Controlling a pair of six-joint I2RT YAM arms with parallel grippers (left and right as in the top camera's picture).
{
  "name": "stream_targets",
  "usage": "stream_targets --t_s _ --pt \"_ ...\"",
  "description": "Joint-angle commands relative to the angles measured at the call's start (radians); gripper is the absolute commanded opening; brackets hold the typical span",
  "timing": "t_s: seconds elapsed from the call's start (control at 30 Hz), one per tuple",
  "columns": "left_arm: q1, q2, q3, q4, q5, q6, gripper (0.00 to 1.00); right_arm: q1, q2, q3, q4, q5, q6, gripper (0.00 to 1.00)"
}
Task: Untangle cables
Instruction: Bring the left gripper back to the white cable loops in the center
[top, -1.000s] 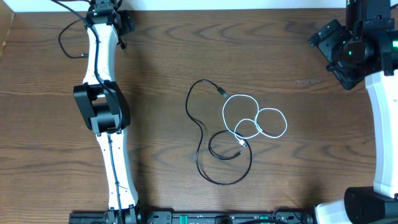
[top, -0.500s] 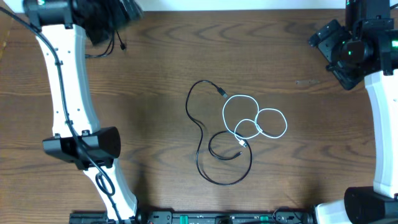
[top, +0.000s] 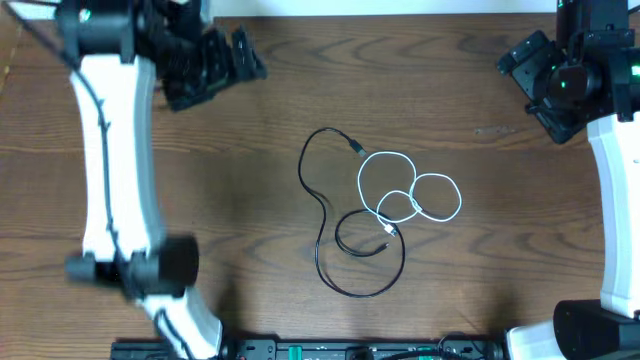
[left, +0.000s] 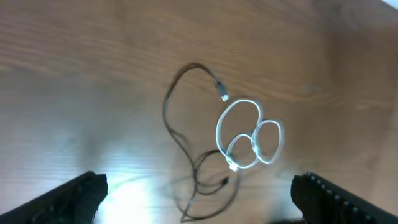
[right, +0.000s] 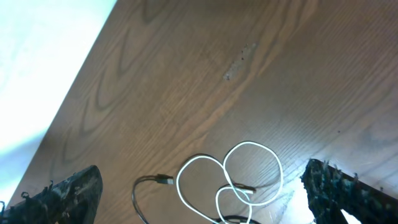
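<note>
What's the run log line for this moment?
phase: pre-grasp | left gripper: open, empty | right gripper: open, empty | black cable, white cable: tangled, untouched

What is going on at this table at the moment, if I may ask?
Two robot arms are set up to untangle cables. A black cable and a white cable lie looped over each other in the middle of the table. Neither is being touched: the left pincer is at the far left corner and the right pincer at the far right, both open and empty.
</note>
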Motion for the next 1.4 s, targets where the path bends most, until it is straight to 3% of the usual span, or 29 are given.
stream_targets --t_s 0.0,0.13,0.33,0.53,0.73,0.8,0.9,1.07,1.1,1.13,1.17,1.37 --pt "-0.062 -0.208 -0.201 -0.077 -0.164 -0.010 1.00 -0.004 -0.001 0.006 -0.002 0.019 -0.005 0.99" --pt "-0.134 -0.396 -0.502 -0.055 -0.163 -0.046 0.99 -0.004 -0.001 0.006 -0.002 0.019 -0.005 0.99" --pt "-0.262 -0.603 -0.961 0.164 -0.161 -0.256 0.98 -0.004 -0.001 0.006 -0.002 0.019 -0.005 0.99" --pt "-0.417 -0.594 -1.276 0.397 -0.143 -0.381 0.99 -0.004 -0.001 0.006 -0.002 0.019 -0.005 0.99" --pt "-0.552 -0.553 -1.442 0.648 -0.126 -0.424 0.96 -0.003 -0.001 0.006 -0.001 0.006 -0.004 0.99" --pt "-0.571 -0.530 -1.473 0.720 -0.167 -0.426 0.93 -0.003 -0.001 0.006 -0.005 -0.095 -0.006 0.99" --pt "-0.581 -0.476 -1.493 0.822 -0.194 -0.428 0.88 0.003 -0.001 0.006 -0.031 -0.193 -0.114 0.99" --pt "-0.582 -0.361 -1.493 0.897 -0.145 -0.490 0.59 0.029 0.000 0.006 -0.042 -0.187 -0.204 0.99" --pt "-0.582 -0.324 -1.493 0.896 -0.128 -0.496 0.43 0.029 0.000 0.006 -0.049 -0.188 -0.205 0.99" --pt "-0.582 -0.304 -1.493 0.894 -0.108 -0.495 0.13 0.028 0.000 0.006 -0.056 -0.187 -0.208 0.99" --pt "-0.581 -0.296 -1.492 0.892 -0.089 -0.496 0.08 0.029 0.000 0.006 -0.061 -0.183 -0.225 0.99" --pt "-0.581 -0.396 -1.390 0.832 -0.064 -0.472 0.07 0.029 0.000 -0.043 -0.058 -0.124 -0.315 0.99"
